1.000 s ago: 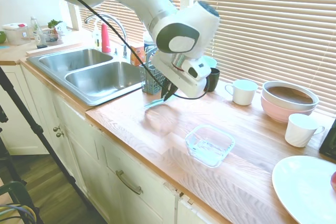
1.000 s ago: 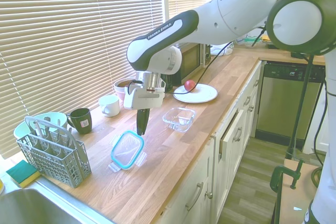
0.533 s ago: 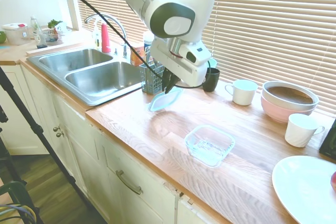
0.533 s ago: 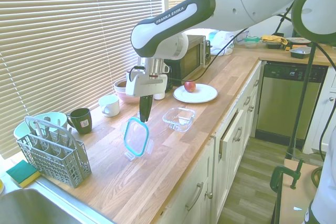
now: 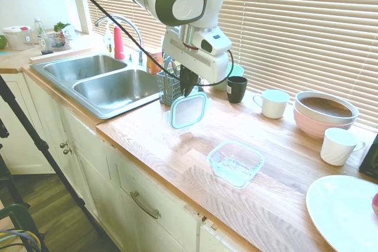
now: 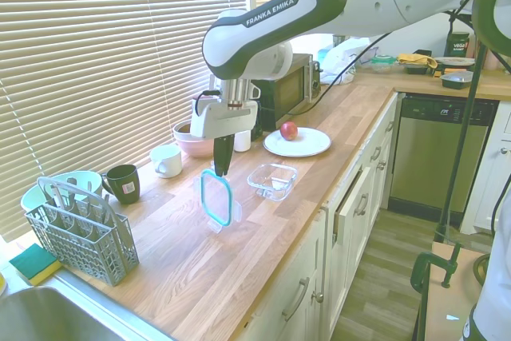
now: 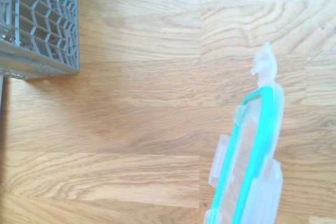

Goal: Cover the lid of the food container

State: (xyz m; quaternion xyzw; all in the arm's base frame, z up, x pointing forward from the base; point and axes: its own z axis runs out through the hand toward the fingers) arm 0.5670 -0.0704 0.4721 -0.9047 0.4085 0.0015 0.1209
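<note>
One gripper [image 6: 222,167] pinches the lid [image 6: 216,199] by its top edge, hanging upright above the counter; the food container [image 6: 272,179] sits at its three o'clock, awaiting a level carry over

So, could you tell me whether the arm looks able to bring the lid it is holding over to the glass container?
Probably yes. The end effector holds the lid clear of the counter, and nothing stands on the bare wood between it and the container.
</note>
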